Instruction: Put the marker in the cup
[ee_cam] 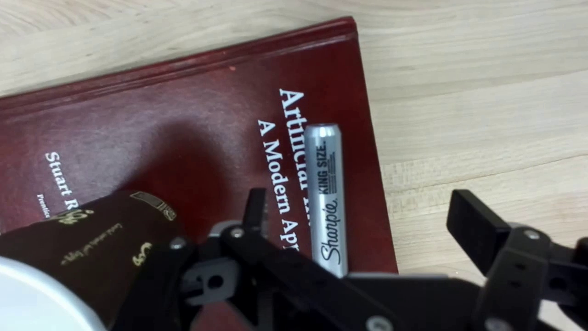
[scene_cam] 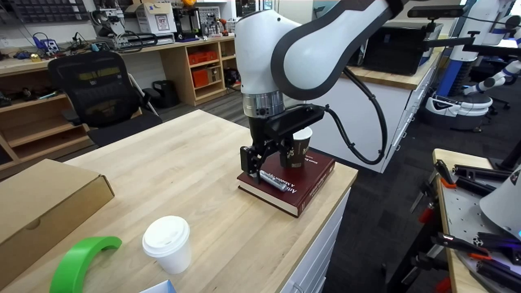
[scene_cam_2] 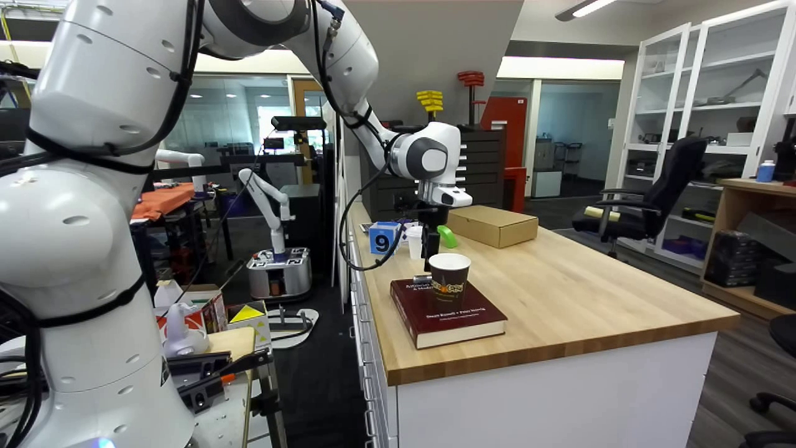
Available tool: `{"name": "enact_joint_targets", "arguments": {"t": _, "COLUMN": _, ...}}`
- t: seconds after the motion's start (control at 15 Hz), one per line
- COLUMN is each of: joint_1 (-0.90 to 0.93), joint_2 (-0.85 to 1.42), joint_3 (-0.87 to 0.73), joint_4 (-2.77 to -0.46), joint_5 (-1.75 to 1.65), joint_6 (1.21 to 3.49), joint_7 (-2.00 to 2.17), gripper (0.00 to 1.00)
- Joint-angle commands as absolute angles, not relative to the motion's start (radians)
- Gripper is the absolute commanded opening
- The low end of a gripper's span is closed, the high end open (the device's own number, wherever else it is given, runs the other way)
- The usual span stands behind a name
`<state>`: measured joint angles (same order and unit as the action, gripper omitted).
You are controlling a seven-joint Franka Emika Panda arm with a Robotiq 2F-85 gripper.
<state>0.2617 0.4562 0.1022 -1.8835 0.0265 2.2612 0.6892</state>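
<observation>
Our gripper [ee_cam: 365, 214] is set wide: in the wrist view we see its jaws spread to either side of the marker [ee_cam: 326, 202], with a gap on each side. The marker, labelled Sharpie, lies on the book [ee_cam: 220, 87] just inside one edge, its lower end hidden there by the gripper. On the same book we find the cup [scene_cam_2: 449, 277], upright and apart from the marker. The book rests on the tabletop [scene_cam: 183, 162] near its corner. Well apart from it we note the lidded cup [scene_cam: 167, 244], green arch [scene_cam: 75, 260], carton [scene_cam: 49, 195] and blue box [scene_cam_2: 382, 238].
</observation>
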Motion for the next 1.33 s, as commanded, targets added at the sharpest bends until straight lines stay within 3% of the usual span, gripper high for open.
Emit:
{"name": "enact_joint_targets", "arguments": {"t": 0.0, "joint_1": 0.283, "joint_2": 0.480, "joint_3": 0.077, "joint_4": -1.869, "joint_5": 0.024, "joint_6": 2.277, "joint_7": 0.726, "gripper": 1.00}}
{"name": "enact_joint_targets", "arguments": {"t": 0.6, "joint_1": 0.280, "joint_2": 0.509, "joint_3": 0.079, "joint_4": -1.881, "joint_5": 0.037, "joint_6": 2.285, "joint_7": 0.705, "gripper": 1.00}}
{"name": "enact_joint_targets", "arguments": {"t": 0.67, "joint_1": 0.280, "joint_2": 0.511, "joint_3": 0.079, "joint_4": -1.883, "joint_5": 0.039, "joint_6": 2.287, "joint_7": 0.704, "gripper": 0.91}}
{"name": "enact_joint_targets", "arguments": {"t": 0.73, "joint_1": 0.278, "joint_2": 0.513, "joint_3": 0.080, "joint_4": -1.884, "joint_5": 0.041, "joint_6": 2.290, "joint_7": 0.701, "gripper": 0.74}}
{"name": "enact_joint_targets", "arguments": {"t": 1.27, "joint_1": 0.275, "joint_2": 0.494, "joint_3": 0.079, "joint_4": -1.903, "joint_5": 0.041, "joint_6": 2.318, "joint_7": 0.692, "gripper": 0.22}}
